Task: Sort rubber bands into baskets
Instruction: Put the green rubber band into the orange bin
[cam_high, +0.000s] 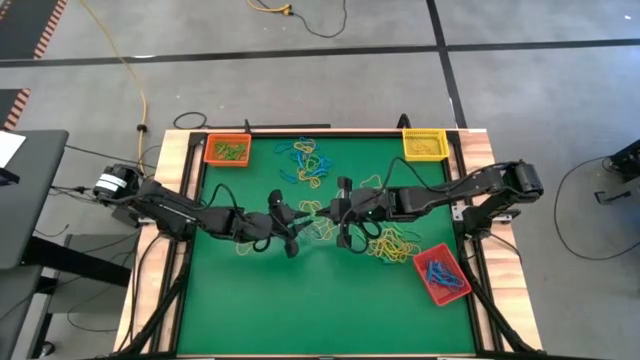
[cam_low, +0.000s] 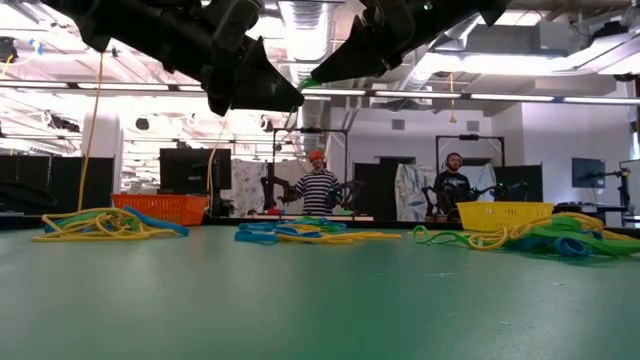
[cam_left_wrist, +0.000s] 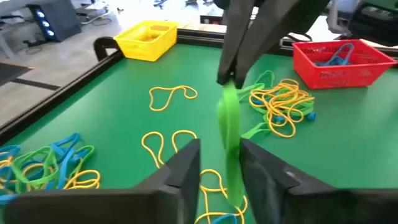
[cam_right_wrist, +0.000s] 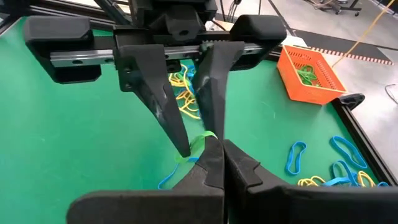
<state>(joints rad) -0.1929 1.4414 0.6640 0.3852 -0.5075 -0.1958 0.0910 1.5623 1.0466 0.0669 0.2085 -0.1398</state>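
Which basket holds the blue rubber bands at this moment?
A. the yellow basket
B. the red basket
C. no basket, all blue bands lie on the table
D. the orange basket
B: in the high view the red basket near the right arm holds blue rubber bands, while the orange basket holds green ones and the yellow basket shows no blue.

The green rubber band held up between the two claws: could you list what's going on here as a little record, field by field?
held item: green rubber band, lifted off the green table
right gripper: shut on the band's upper end
left gripper: fingers on either side of the band's lower part, not fully closed
orange basket: far left corner, green bands inside
yellow basket: far right corner
red basket: near right, blue bands inside
loose bands: yellow, blue and green piles on the table
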